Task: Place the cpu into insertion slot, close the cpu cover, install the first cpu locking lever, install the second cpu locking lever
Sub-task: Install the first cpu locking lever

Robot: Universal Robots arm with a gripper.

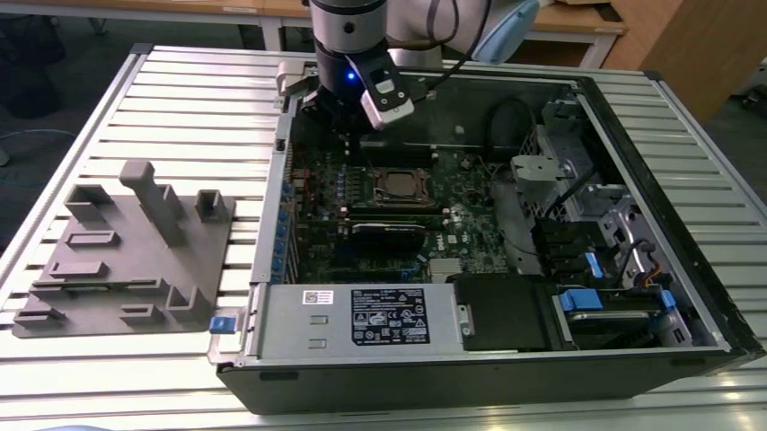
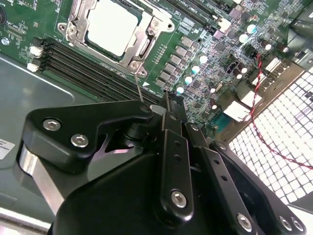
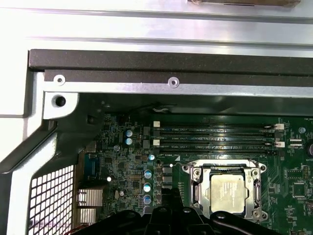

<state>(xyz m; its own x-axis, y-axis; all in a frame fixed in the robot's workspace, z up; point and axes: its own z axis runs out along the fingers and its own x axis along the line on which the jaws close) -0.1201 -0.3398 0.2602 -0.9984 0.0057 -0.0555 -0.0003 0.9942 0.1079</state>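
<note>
The cpu (image 2: 111,25) (image 3: 228,193) lies in the insertion slot (image 1: 401,186) on the green motherboard, its silvery top showing. The cpu cover (image 2: 149,35) (image 3: 197,182) lies flat around it as a metal frame. From the socket's corner a thin locking lever (image 2: 138,85) rises as a bare wire and ends right beside my gripper's tips. My gripper (image 2: 167,100) (image 1: 345,126) hangs inside the case just beyond the slot, near the rear wall. Its black links converge to one point, so it is shut with nothing seen between the fingers.
The open computer case (image 1: 623,162) sits on a slatted table. Memory slots (image 2: 83,68) run beside the socket. A perforated rear grille (image 2: 281,142) is close to the gripper. A black card (image 1: 386,235), a power supply (image 1: 359,314) and a grey fixture block (image 1: 132,251) lie nearer the front.
</note>
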